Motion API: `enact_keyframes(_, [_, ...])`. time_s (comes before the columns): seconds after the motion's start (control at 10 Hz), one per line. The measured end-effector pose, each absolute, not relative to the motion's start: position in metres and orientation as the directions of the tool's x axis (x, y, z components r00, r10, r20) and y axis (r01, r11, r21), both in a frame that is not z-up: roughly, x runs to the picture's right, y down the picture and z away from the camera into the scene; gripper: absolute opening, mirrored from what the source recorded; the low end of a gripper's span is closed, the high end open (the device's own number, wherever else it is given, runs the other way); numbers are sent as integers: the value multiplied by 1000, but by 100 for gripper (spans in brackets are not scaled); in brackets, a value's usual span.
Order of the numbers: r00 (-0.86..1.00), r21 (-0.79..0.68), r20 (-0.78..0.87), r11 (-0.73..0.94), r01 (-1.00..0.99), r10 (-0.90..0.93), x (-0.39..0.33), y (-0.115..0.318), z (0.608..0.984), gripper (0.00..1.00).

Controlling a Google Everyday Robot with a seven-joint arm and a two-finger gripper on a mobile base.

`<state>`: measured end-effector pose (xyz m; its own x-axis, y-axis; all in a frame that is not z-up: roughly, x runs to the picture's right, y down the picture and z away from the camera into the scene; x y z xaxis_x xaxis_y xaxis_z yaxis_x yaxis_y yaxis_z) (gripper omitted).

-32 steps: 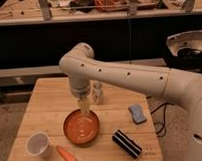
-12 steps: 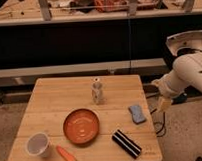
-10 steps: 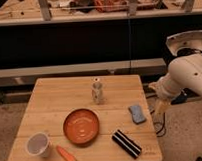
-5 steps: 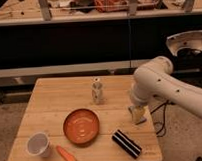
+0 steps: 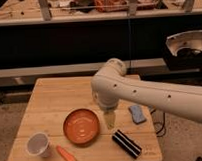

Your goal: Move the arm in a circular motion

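Observation:
The large glossy white arm [image 5: 145,93] reaches in from the right edge across the wooden table [image 5: 50,102]. Its thick elbow sits over the table's middle, and a short segment hangs down from it. The yellowish gripper [image 5: 110,120] at the tip points down, just right of the orange bowl [image 5: 81,126] and left of the blue sponge [image 5: 137,113]. It hangs well above the tabletop and holds nothing that I can see.
A white cup [image 5: 38,144] stands at the front left with an orange carrot-like piece [image 5: 65,155] beside it. A black striped block [image 5: 126,143] lies at the front right. A dark shelf with clutter runs behind the table.
The arm has swept left from the table's right edge to over its middle. The small figurine at the back is now hidden behind the arm.

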<state>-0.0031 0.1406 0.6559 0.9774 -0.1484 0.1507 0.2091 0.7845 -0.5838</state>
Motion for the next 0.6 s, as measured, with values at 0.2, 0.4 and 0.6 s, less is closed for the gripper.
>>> enact_keyframes(0.2, [972,-583,162,778,234,-171,-40,139,657,80])
enact_keyframes(0.4, [968,-576,169,778,250,-186,-57,130,662,80])
enact_keyframes(0.6, [961,-558,190,784,273,-200,-51,114,670,80])
